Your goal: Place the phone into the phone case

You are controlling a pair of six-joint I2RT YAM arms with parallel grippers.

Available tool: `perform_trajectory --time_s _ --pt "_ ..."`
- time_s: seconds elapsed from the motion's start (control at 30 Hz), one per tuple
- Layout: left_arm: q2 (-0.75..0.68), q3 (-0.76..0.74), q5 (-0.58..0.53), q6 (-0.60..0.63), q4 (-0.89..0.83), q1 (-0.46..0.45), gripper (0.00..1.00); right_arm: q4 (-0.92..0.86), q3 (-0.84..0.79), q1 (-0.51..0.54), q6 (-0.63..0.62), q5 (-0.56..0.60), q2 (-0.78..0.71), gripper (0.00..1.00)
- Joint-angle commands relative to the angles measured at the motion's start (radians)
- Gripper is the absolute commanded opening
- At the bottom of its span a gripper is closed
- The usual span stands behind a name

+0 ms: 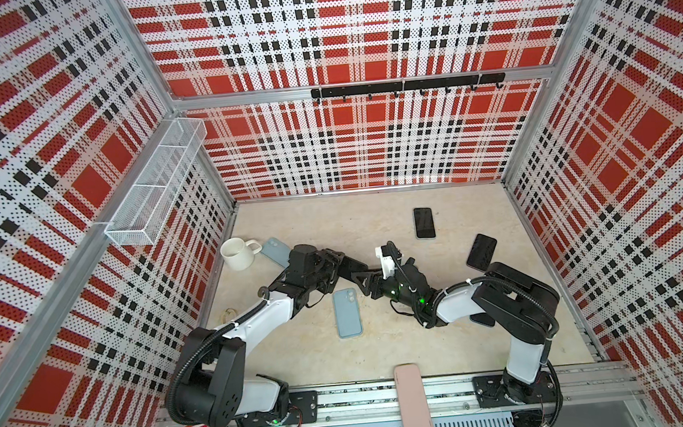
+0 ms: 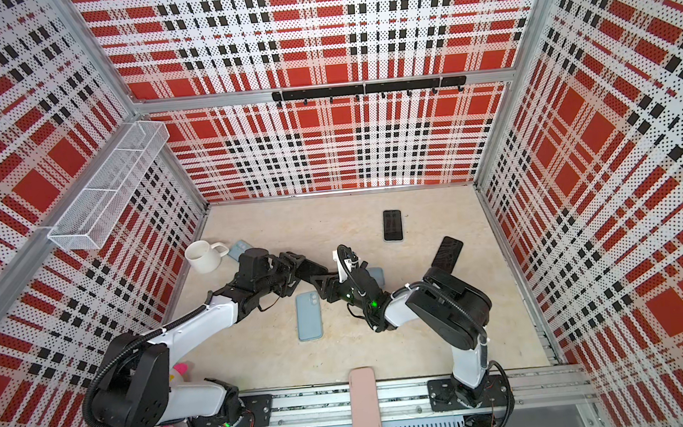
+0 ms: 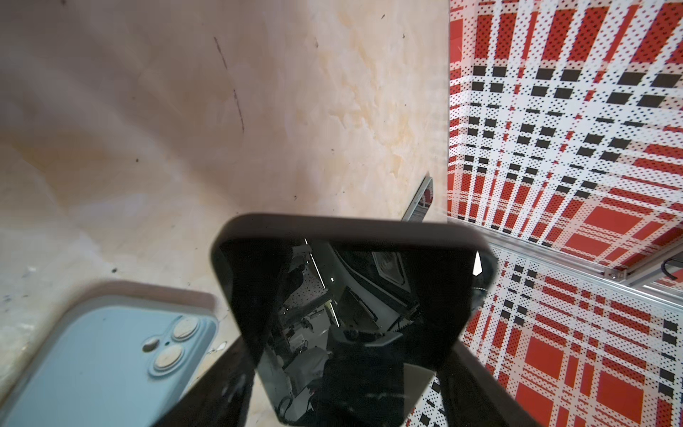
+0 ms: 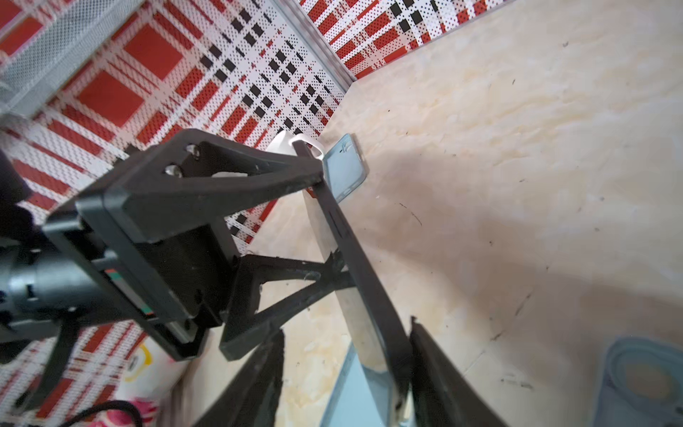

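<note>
1. Top views: black phone (image 1: 358,266) is off the bench (image 1: 384,357) between the arms; left end effector (image 1: 346,266) clamps its width, right end effector (image 1: 371,274) straddles one end.
2. Left wrist: glossy screen, matte case (image 3: 351,229) rim round two corners, looks partly seated.
3. Right wrist: glossy screen mirrors the table beside the black lip; can't tell if right jaws pinch.

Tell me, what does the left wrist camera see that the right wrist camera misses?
Only left wrist: the glossy, mirror-like face of the black phone. Only right wrist: the left pincer from outside, clamping that phone edge-on, plus a white mug. Both: the black phone held above the marbled table.
</note>
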Motion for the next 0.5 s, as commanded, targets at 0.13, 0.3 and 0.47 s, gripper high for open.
perform_trajectory --time_s 0.13,0.3,0.47 --pt "-0.031 -0.022 0.034 -0.043 0.111 -0.016 0.0 0.092 0.018 0.004 -0.001 -0.025 0.035 0.28" --pt "-0.035 -0.03 0.036 -0.038 0.122 -0.016 0.18 0.092 0.006 0.003 -0.01 -0.041 0.0 0.12" --pt "-0.069 -0.064 0.047 -0.046 0.237 -0.018 0.79 -0.059 0.012 -0.036 0.013 -0.088 -0.122 0.01"
